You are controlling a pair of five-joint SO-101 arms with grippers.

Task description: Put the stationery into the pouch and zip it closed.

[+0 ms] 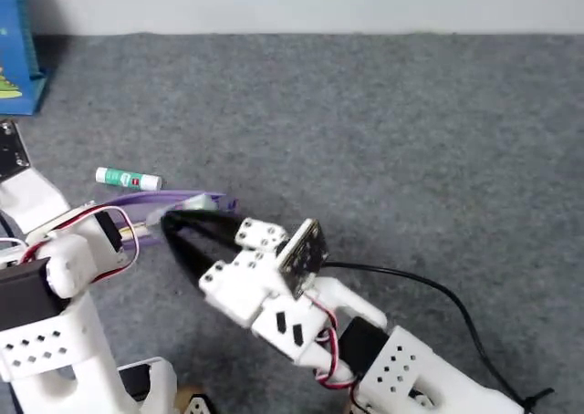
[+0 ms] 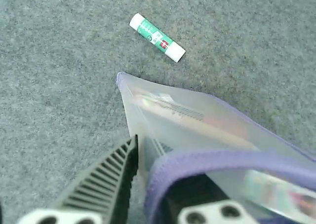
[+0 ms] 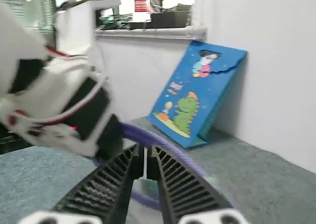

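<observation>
Left pincer point(image 2: 153, 169) and right pincer point(image 3: 146, 152) on pouch point(image 2: 197, 120) rim, glue stick point(image 2: 157, 37) nearby

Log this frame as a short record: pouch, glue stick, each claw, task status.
pouch: translucent, purple-rimmed, mouth open, stationery inside
glue stick: on the carpet, outside the pouch, apart from it
left claw: shut on the pouch rim
right claw: fingers together at the rim; grip unclear
status: glue stick not yet in, pouch unzipped
</observation>
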